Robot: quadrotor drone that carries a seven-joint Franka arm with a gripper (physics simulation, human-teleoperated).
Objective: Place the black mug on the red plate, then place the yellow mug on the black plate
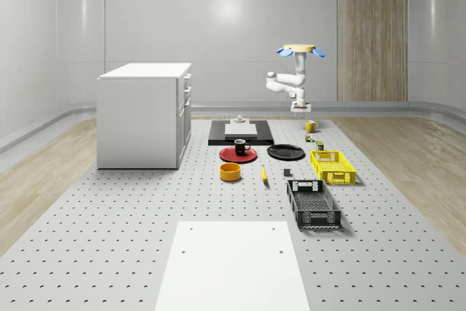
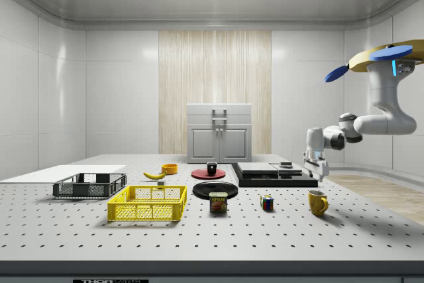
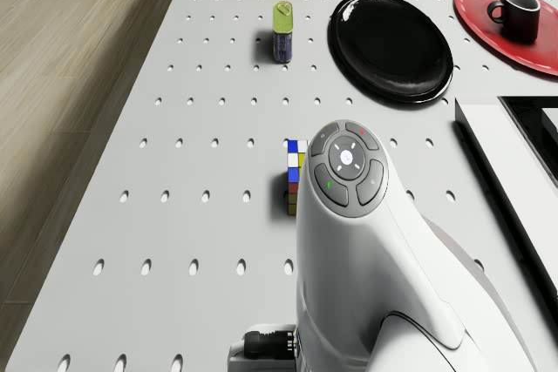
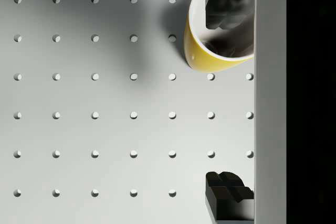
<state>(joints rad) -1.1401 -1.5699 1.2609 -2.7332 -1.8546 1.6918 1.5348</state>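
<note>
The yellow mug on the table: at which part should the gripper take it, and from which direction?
Probably at the rim wall, from straight above: the yellow mug stands upright with its mouth open upward. The gripper hangs above it, open, one fingertip over the mouth. Drone hovers beside the table.

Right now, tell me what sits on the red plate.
The black mug stands upright on the red plate, handle showing. The plate's surface beneath the mug is covered.
</note>
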